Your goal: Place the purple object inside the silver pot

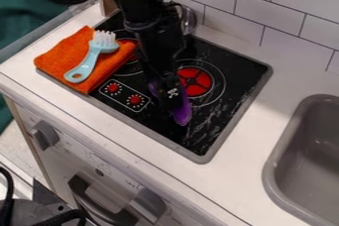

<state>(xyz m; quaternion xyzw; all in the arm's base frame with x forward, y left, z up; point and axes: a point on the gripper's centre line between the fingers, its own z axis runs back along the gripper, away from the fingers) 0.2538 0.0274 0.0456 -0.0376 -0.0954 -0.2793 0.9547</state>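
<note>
The black gripper (pixel 173 94) hangs low over the stove top, just in front of the right red burner. Right at it is the purple object (pixel 182 115), partly covered by the gripper; its rounded end shows below and another bit of purple shows to the left. Whether the purple object rests on the stove or is held cannot be told. Behind the arm, at the back of the stove near the tiled wall, the silver pot (pixel 190 20) is mostly hidden, with part of its shiny side visible.
An orange cloth (pixel 55 60) lies on the stove's left part, with a light blue brush (pixel 90 62) on it. The black stove top (pixel 210 127) is set in a white counter (pixel 246 158). At the right is a grey sink (pixel 271 171). White tiles line the back.
</note>
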